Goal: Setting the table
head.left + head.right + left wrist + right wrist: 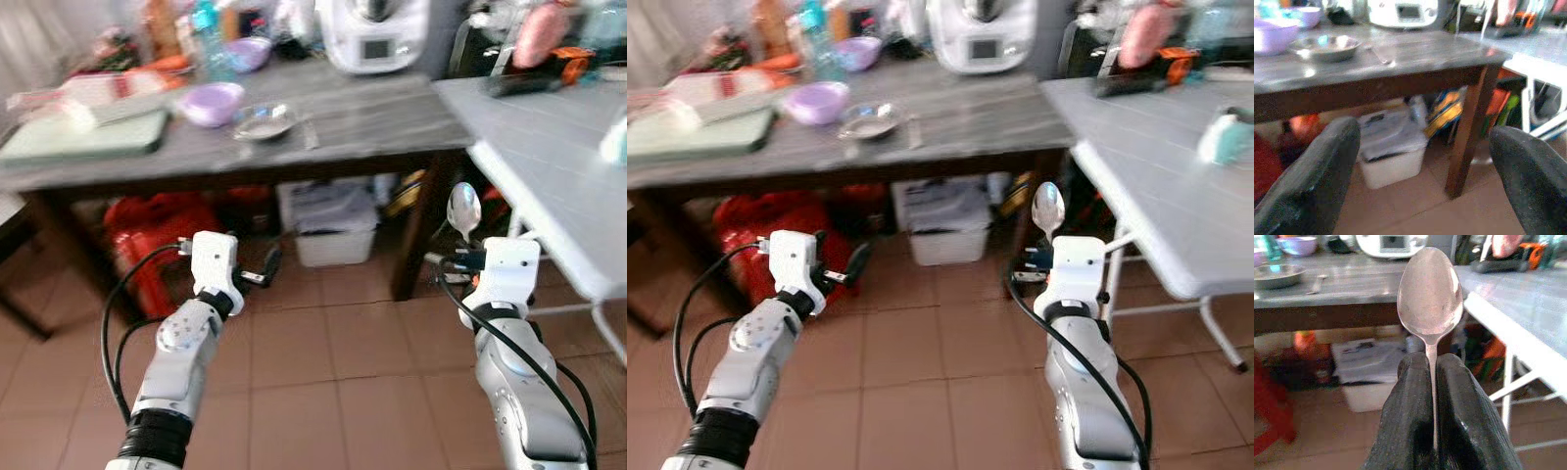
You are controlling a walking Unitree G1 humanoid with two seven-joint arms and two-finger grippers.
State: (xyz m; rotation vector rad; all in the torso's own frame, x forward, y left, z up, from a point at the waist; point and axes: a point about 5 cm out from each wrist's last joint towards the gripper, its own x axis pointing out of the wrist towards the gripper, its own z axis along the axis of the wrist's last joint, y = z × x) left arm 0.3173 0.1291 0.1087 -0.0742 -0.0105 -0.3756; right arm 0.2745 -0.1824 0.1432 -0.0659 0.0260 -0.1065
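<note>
Spoon [1430,289] clamped upright between the two black fingers [1410,416] of the right gripper [458,257], bowl uppermost — right of centre in the left eye view, just below the edge of the white table [549,166]. Left gripper [1425,171] held low at lower left, fingers wide apart, gripping nothing, pointed under the dark wooden table [372,122]. On that table across the upper frame: a metal dish [263,120] near the middle, beside a purple bowl [212,102]; further right, a white appliance [377,34]. Underneath, against the tiled floor [333,352], a white bin [333,240].
</note>
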